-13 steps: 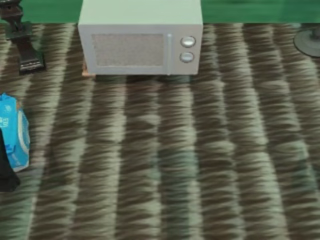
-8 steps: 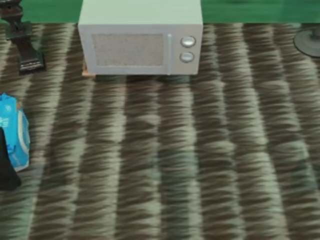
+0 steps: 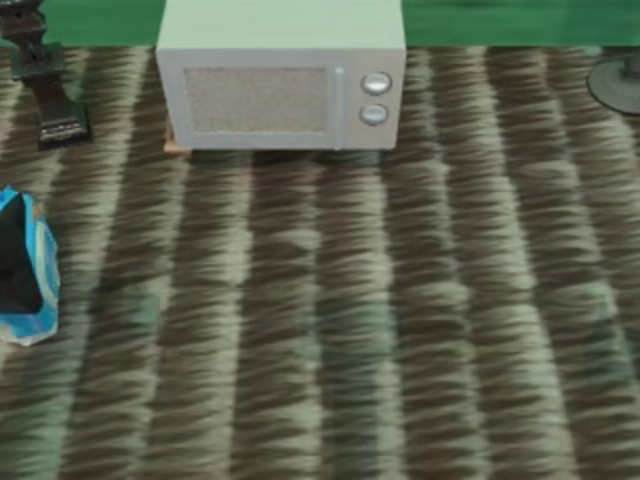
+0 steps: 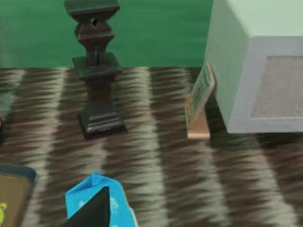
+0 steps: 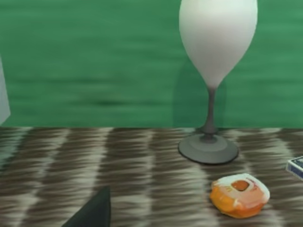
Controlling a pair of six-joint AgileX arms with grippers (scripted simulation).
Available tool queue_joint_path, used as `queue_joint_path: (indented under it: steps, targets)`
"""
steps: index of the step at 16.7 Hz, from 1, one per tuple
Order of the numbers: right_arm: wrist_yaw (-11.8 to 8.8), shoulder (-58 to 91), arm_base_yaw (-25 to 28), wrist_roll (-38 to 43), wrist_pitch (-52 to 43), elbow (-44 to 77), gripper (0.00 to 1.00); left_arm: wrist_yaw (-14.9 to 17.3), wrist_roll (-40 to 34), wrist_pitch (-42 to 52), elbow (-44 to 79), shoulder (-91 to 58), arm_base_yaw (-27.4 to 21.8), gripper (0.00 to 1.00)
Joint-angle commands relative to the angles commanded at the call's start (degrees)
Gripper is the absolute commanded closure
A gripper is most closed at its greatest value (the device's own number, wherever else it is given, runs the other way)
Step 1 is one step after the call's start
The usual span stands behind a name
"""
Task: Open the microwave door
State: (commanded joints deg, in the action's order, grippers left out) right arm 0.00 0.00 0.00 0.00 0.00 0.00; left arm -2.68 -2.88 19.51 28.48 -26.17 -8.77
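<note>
Microwave (image 3: 281, 72), boxy and pale at 12 o'clock, keeps its mesh-windowed door (image 3: 256, 99) flush. The left wrist view shows a turned dark pedestal (image 4: 96, 71); the right, a smooth white goblet (image 5: 217, 71). Whether either hand is clenched, I cannot tell.

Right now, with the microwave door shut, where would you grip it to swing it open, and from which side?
Probably the microwave door's right edge, at the raised vertical strip beside the knobs, approached from the front. The strip's place suggests a hinge on the left. The left gripper, low at the table's left, is the only one the top view shows.
</note>
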Motion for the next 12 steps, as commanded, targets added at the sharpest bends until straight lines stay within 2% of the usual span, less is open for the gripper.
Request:
queue_joint_path:
  steps: [12]
  targets:
    - [0.0, 0.0, 0.0, 0.0, 0.0, 0.0, 0.0, -6.81, -18.96, 28.82, 74.54, -58.91, -18.15, 0.0]
